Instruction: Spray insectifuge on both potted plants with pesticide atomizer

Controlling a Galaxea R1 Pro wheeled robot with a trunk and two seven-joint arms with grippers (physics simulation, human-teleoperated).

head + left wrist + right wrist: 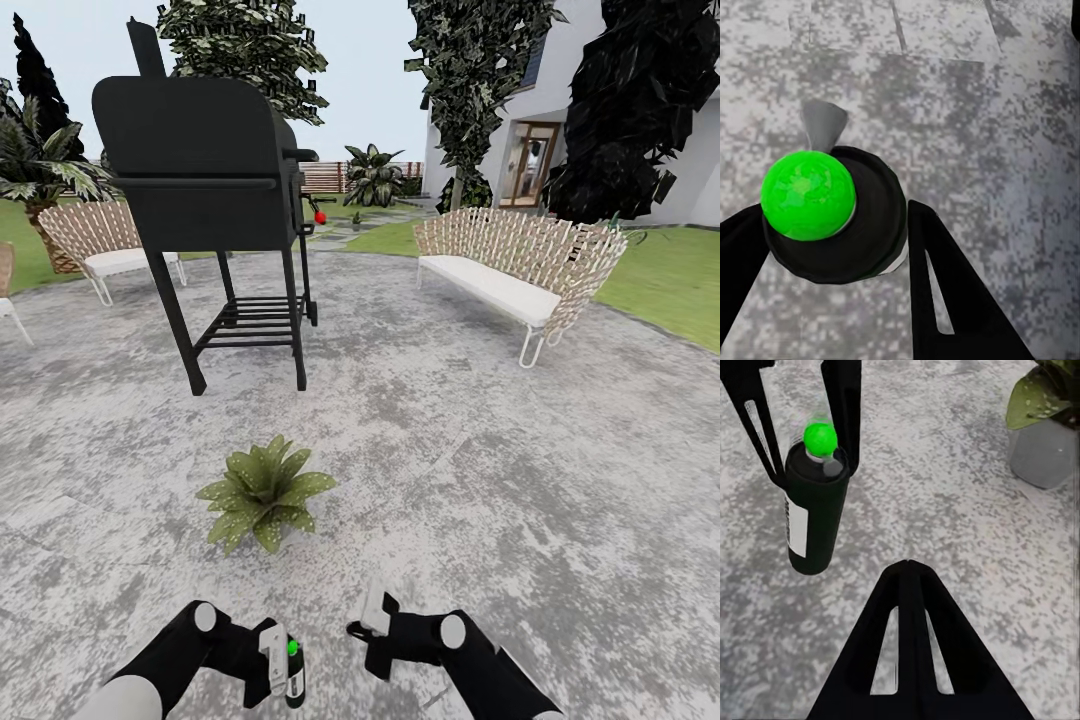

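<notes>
My left hand point(283, 665) pinches the pesticide atomizer point(814, 502) upright, green cap point(808, 194) up, low over the patio point(500, 450), ready to spray. The potted plant point(264, 493) sits just ahead. My right hand point(909, 574) appears pressed together, empty.

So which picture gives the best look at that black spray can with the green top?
The right wrist view: the can shows whole from the side, label and green cap included, held between the left gripper fingers. The left wrist view looks down on just its top. The head view shows it small and partly hidden.
</notes>
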